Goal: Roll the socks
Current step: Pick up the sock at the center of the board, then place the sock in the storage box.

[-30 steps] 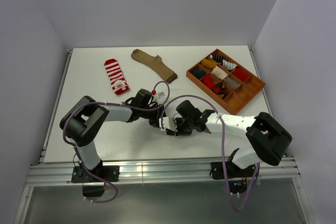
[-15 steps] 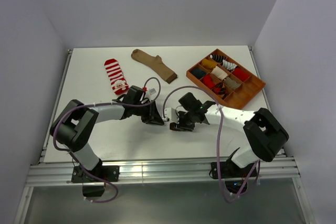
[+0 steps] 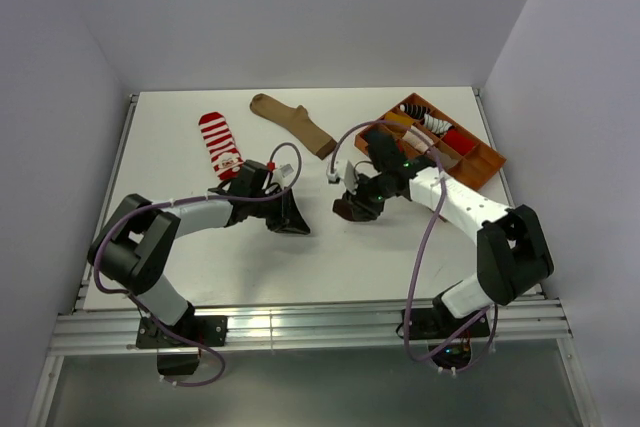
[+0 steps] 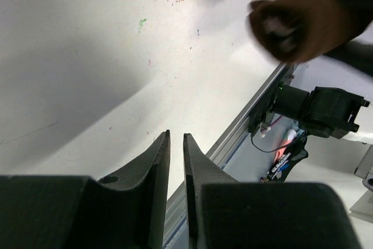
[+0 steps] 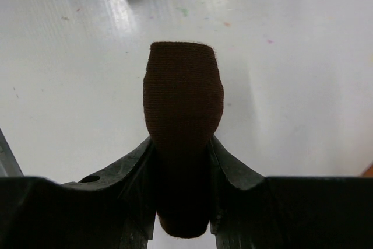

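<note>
White tabletop (image 3: 230,267), orange tray (image 3: 484,157) at 2 o'clock; right gripper (image 5: 182,144) pinching a rolled dark-brown fabric sock (image 5: 182,86), left gripper (image 4: 176,141) nearly closed, empty; roll might unravel if grip slackens.

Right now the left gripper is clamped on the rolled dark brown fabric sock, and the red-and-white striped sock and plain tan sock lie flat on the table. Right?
Wrong arm: the right gripper holds the rolled dark brown sock, as the right wrist view shows. The left gripper is closed on nothing. The red-and-white striped sock and plain tan sock do lie flat.
</note>
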Robot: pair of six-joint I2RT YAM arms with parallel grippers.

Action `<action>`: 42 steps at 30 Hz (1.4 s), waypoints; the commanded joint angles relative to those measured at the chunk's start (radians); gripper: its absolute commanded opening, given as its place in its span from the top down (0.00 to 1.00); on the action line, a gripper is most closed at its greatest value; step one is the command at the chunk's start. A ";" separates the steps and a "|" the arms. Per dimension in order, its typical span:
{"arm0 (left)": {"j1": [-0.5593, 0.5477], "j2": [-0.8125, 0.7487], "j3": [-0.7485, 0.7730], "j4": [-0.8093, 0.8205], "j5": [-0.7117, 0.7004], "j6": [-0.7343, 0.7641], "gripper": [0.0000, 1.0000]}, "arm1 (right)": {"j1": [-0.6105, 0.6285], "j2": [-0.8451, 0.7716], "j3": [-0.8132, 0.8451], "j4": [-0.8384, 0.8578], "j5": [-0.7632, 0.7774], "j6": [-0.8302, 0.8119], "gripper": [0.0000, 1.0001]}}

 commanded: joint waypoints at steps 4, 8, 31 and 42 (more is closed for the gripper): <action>0.007 -0.076 0.005 0.005 -0.028 0.010 0.80 | -0.161 -0.057 0.119 -0.101 -0.056 -0.004 1.00; 0.007 -0.105 0.013 0.006 -0.066 0.004 0.81 | -0.311 -0.079 0.167 -0.141 -0.044 -0.015 1.00; 0.015 -0.133 0.031 0.160 -0.063 -0.048 0.80 | -0.675 -0.099 -0.049 0.285 0.337 -0.012 1.00; 0.015 -0.111 0.027 0.167 -0.062 -0.051 0.80 | -0.681 -0.099 -0.171 0.385 0.374 -0.069 1.00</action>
